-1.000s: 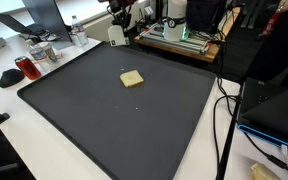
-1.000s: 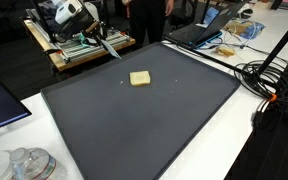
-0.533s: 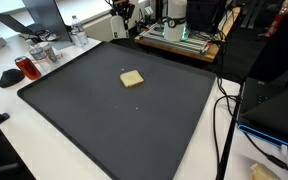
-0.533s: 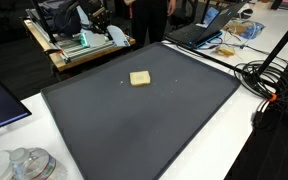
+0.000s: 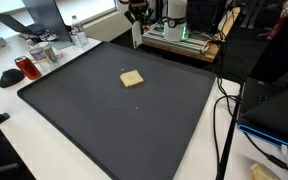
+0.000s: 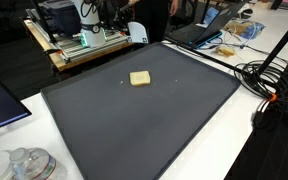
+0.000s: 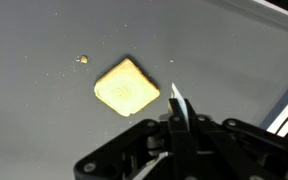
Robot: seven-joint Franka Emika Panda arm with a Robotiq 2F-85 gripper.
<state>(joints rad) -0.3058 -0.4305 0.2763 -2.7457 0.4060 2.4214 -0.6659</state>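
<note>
Your gripper (image 7: 177, 100) has slid sideways.
It is shut, holding a thin pale tool, well apart from the yellow square (image 5: 132, 78) on the mat (image 5: 104, 125).

Yellow square piece (image 7: 127, 88), lying flat, mid dark mat (image 5: 104, 130)

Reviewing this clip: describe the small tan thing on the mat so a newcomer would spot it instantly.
A large dark grey mat covers most of the white table. On its half nearer the cluttered benches lies a flat tan square piece. It is the only pale thing on the mat, save a tiny crumb beside it.
</note>
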